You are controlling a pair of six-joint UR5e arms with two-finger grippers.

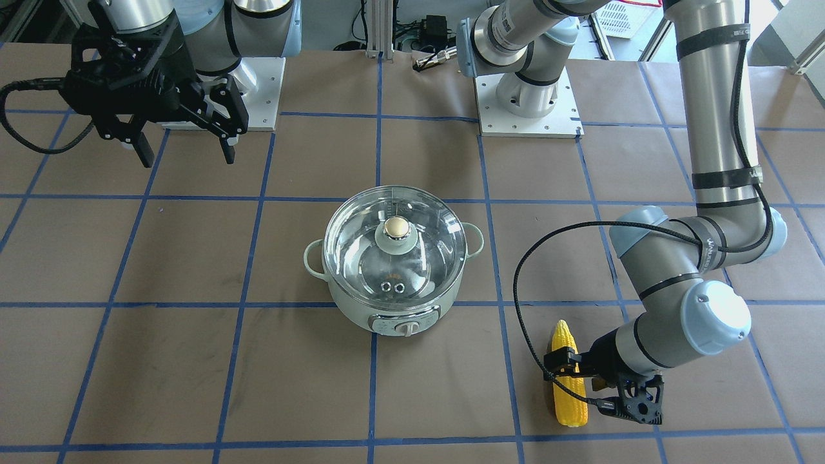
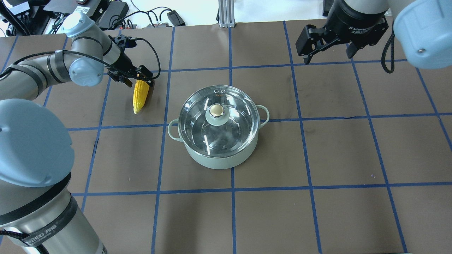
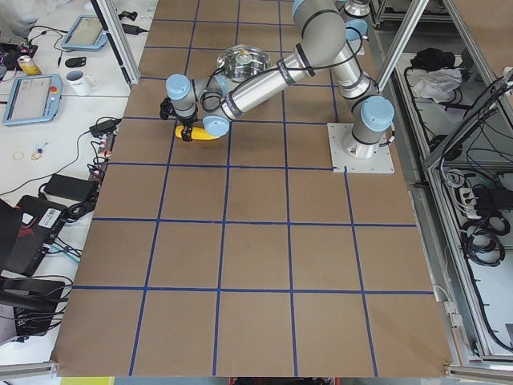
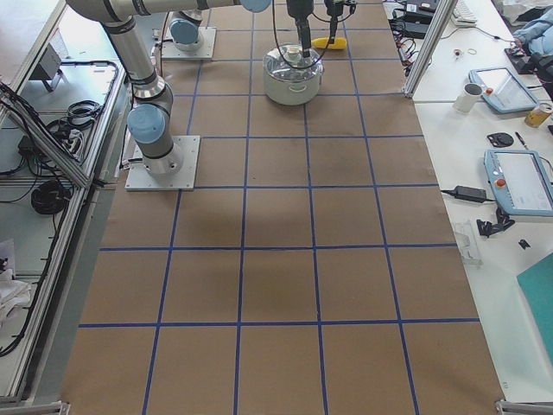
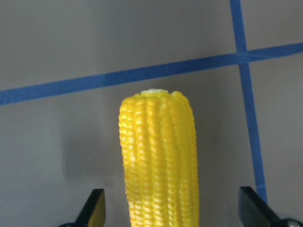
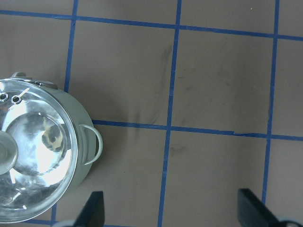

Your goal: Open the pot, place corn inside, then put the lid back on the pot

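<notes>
Closest in, through the left wrist camera, we see the left gripper standing over the corn with a finger on either side and a clear gap to each. It is spread wide and has not yet taken hold. The cob lies flat on the table, well out on the operators' side and off to the robot's left of the pot. We judge the fingers are set across its width so that a plain squeeze would catch it along its sides. Farther in, at the middle of the table, the pot sits upright with its dial facing the operators. The lid is seated on its rim with the knob up, so nothing can go inside yet. Farthest off, the right gripper hangs raised above the table on the robot's right of the pot. Its fingers are apart and hold nothing, and its camera catches much of the pot's lid and one side handle. We take it to be kept free for the knob, since the lid must come off before the corn goes in.
</notes>
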